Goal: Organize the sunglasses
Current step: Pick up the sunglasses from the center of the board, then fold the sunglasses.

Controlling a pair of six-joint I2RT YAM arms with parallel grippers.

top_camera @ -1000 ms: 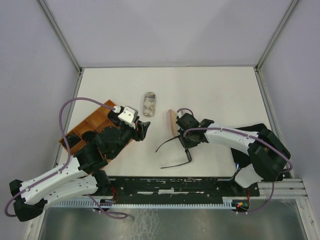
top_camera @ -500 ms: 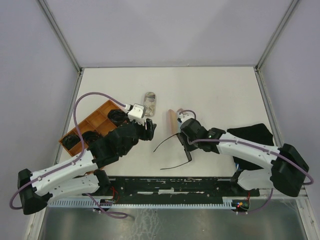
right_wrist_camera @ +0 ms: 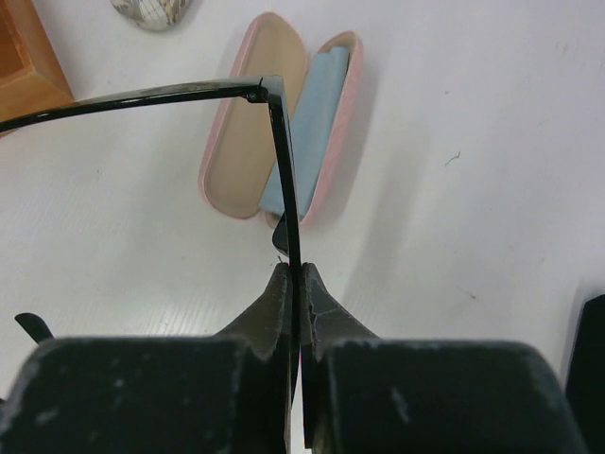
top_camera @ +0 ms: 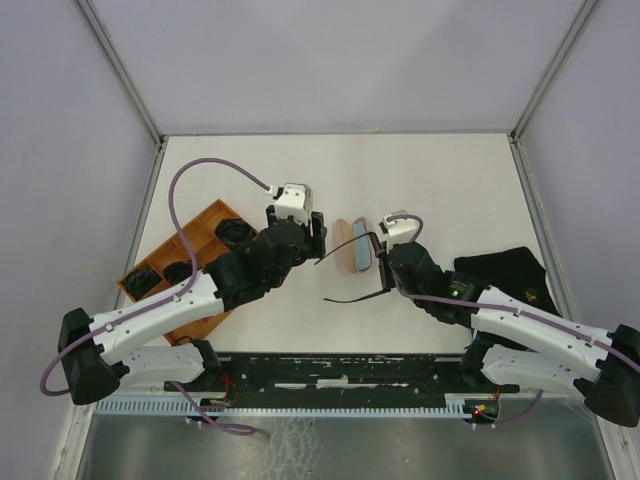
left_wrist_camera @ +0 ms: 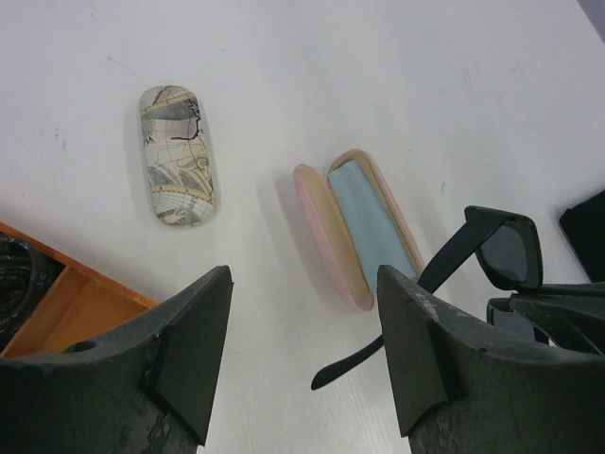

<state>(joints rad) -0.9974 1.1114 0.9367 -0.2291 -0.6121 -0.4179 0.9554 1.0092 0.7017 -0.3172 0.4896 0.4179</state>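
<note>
My right gripper (right_wrist_camera: pixel 295 274) is shut on the thin black front of a pair of sunglasses (right_wrist_camera: pixel 281 142), held edge-up well above the table. Both slim arms (top_camera: pixel 352 296) stick out to the left. Right behind the pair lies an open pink case (top_camera: pixel 352 243) with a light-blue cloth (right_wrist_camera: pixel 312 123) inside. My left gripper (left_wrist_camera: pixel 304 355) hovers open and holds nothing, just left of the case (left_wrist_camera: pixel 354 227) and the held sunglasses (left_wrist_camera: pixel 510 251). Coiled black cables (top_camera: pixel 235 232) lie in an orange tray (top_camera: pixel 200 222).
A closed map-patterned case (left_wrist_camera: pixel 177 154) lies beyond the left gripper; the left wrist hides it from the top view. A black pouch (top_camera: pixel 505 268) lies at the right, beside the right arm. The tray's corner (left_wrist_camera: pixel 66 307) is near the left finger.
The left arm shifted a little toward the pink case, and its jaws widened. The right gripper shut on the sunglasses and raised them off the table.
</note>
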